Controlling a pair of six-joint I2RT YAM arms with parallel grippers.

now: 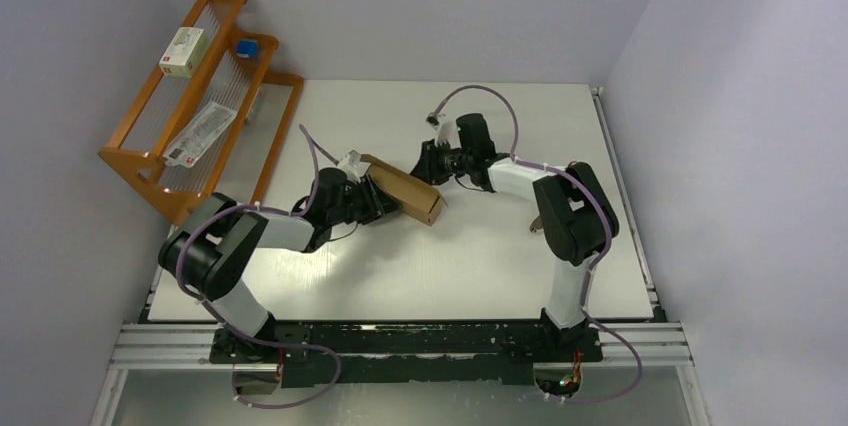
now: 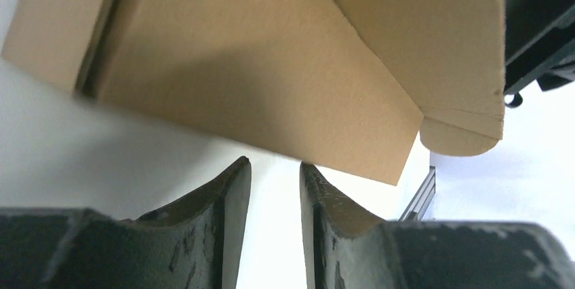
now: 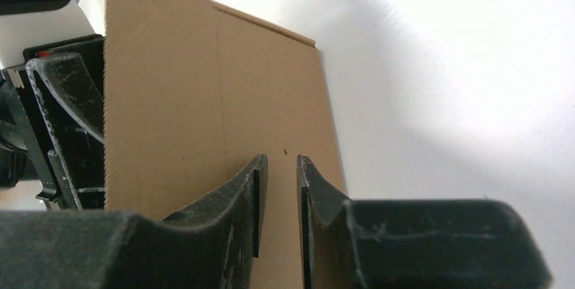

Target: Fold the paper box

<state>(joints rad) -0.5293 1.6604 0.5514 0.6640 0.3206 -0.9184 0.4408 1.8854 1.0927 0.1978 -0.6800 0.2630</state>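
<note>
Nearest us, the left gripper (image 2: 274, 163) and right gripper (image 3: 281, 158) each show narrowly parted jaws gripping nothing. We see the paper box (image 1: 405, 189) between them, right of the wooden rack (image 1: 200, 96), its long axis slanting away from it, on the white table (image 1: 480, 266); pale grey walls (image 1: 450, 6) surround.

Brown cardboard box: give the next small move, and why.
Probably ease the left gripper forward until the pointed flap edge of the brown corrugated cardboard box enters its jaws. In the left wrist view they stand narrowly parted with nothing between, the flap just ahead; the right gripper is at the box's other side.
</note>
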